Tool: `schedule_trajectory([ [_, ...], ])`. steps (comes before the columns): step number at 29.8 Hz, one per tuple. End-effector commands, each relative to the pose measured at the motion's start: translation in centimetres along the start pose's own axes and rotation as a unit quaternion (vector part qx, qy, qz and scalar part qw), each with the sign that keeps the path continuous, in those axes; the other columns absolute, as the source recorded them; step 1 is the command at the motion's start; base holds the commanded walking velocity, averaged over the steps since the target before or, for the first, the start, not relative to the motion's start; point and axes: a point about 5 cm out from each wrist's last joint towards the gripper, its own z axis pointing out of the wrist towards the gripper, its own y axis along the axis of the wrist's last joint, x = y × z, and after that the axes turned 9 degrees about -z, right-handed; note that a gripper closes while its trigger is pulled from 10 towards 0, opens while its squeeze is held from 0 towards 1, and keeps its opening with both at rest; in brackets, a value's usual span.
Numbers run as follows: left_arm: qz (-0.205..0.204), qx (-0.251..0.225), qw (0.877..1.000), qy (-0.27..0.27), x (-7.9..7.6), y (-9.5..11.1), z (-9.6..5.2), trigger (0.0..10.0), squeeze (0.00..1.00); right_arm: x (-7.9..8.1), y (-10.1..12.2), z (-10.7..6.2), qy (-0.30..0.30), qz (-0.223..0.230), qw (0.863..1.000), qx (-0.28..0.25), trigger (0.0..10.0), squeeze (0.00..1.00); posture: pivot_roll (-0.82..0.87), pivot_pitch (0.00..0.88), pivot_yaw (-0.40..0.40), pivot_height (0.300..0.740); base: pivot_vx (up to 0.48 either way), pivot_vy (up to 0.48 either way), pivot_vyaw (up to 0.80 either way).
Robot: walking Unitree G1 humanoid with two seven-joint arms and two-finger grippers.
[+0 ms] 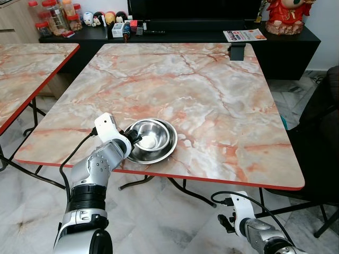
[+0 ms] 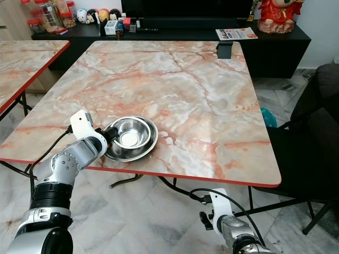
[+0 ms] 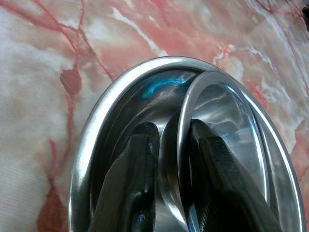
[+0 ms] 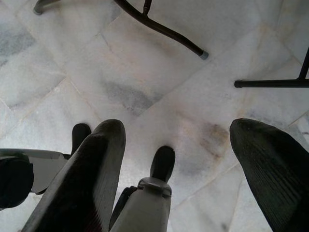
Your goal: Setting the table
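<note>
Left eye view shows the large pink-and-white marble-patterned tabletop with a red edge [image 1: 212,95], its legs standing on a pale marble tile floor [image 4: 159,92]. Toward the tabletop's 6 o'clock side, close to the near edge, sits a wide shallow stainless steel bowl [image 1: 169,151], and nested inside it a smaller deep stainless steel bowl [image 1: 151,135]. The left hand [image 1: 133,138] meets the pair from their 9 o'clock side. In the left wrist view its two black fingers [image 3: 130,188] are nearly closed, pinching the smaller bowl's rim: one finger lies outside the wall, in the gap between the two bowls, the other inside. The right hand [image 4: 178,179] hangs idle below the tabletop, fingers spread wide and holding nothing.

Judging by this, the step in hand is separating the nested bowls. The next move likely calls for lifting the smaller bowl straight up without dragging the wider one, then carrying it to its own place.
</note>
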Motion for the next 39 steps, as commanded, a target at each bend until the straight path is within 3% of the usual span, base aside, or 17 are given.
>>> schedule_trajectory([
  [1,0.020,-0.004,1.000,0.013,0.0,0.5,0.1,10.0,0.00,0.1,0.3,0.0,0.002,-0.003,1.000,-0.001,10.0,0.00,-0.02,0.043,0.060,0.740,0.000,0.000,0.00],
  [9,0.044,-0.017,0.999,0.022,0.2,1.2,-0.2,10.0,0.00,0.1,0.3,0.0,0.002,-0.004,1.000,-0.001,10.0,0.00,-0.02,0.047,0.056,0.740,0.000,0.000,0.00],
  [10,0.042,-0.017,0.999,0.022,0.3,1.3,-0.2,10.0,1.00,0.1,0.4,0.0,0.002,-0.004,1.000,-0.001,10.0,0.00,-0.01,0.049,0.055,0.740,0.000,0.000,0.00],
  [12,0.040,-0.016,0.999,0.020,0.2,1.3,-0.2,10.0,1.00,0.1,0.4,0.0,0.002,-0.004,1.000,-0.002,10.0,0.00,-0.01,0.049,0.055,0.740,0.000,0.000,0.00],
  [13,0.041,-0.014,0.999,0.018,0.2,1.3,-0.2,10.0,0.00,0.1,0.4,0.0,0.002,-0.004,1.000,-0.002,10.0,0.00,-0.01,0.049,0.055,0.740,0.000,0.000,0.00],
  [22,0.048,-0.023,0.999,0.002,-0.2,1.6,-0.2,10.0,0.00,0.1,0.4,0.0,0.002,-0.005,1.000,-0.001,10.0,0.00,-0.02,0.043,0.058,0.740,0.000,0.000,0.00],
  [27,0.061,-0.080,0.994,-0.054,-1.9,3.0,-0.7,10.0,0.00,0.1,0.3,0.0,0.000,-0.002,1.000,-0.004,10.0,0.00,-0.02,0.037,0.059,0.740,0.000,0.000,0.00],
  [33,0.074,-0.125,0.986,-0.078,-2.2,4.6,-1.2,10.0,0.00,0.2,0.3,0.0,0.000,-0.004,1.000,-0.003,10.0,0.00,-0.02,0.027,0.063,0.740,0.000,0.000,0.00],
  [36,0.129,-0.185,0.973,-0.059,-1.5,6.0,-1.9,10.0,0.00,0.2,0.2,0.1,0.000,-0.003,1.000,-0.004,10.0,0.00,-0.02,0.016,0.067,0.740,0.000,0.000,0.00],
  [38,0.190,-0.215,0.958,-0.020,-0.3,6.8,-2.3,10.0,0.00,0.3,0.2,0.1,0.000,0.000,1.000,-0.007,10.0,0.00,-0.02,0.012,0.069,0.740,0.000,0.000,0.00],
  [39,0.200,-0.230,0.953,-0.001,0.5,7.1,-2.5,10.0,0.00,0.3,0.2,0.1,-0.001,0.002,1.000,-0.008,10.0,0.00,-0.02,0.010,0.070,0.740,0.000,0.000,0.00],
])
